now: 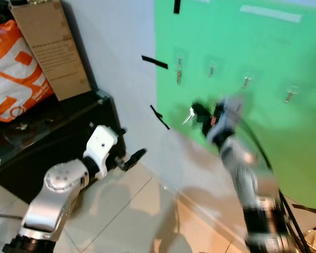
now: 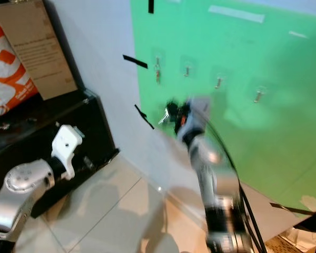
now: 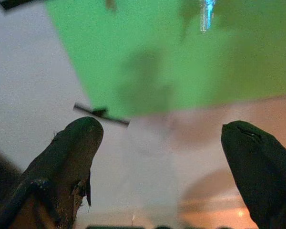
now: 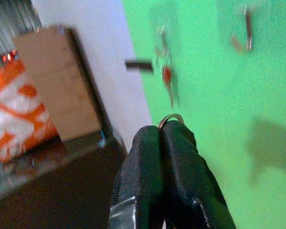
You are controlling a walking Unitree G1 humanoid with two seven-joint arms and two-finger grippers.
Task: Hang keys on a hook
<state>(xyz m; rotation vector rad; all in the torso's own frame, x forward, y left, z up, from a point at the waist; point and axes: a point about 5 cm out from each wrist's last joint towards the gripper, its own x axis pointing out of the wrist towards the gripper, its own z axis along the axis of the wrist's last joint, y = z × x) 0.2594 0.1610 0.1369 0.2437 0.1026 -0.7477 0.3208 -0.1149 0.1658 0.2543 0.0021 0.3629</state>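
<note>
Four hooks [image 1: 211, 69] on green wall panel [image 1: 263, 47]; tiled floor [image 1: 131, 211]; black cabinet [image 1: 52, 132].

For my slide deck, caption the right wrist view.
Right tool shut on a key ring, facing the green board with hooks.

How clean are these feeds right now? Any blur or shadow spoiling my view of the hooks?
Left eye view: the right gripper and its arm are motion-smeared, hooks fairly readable. Right wrist view: hooks blurred, fingers sharp, pinching a key ring. Left wrist view: soft shadows on the green board, a glare streak near one edge.
</note>
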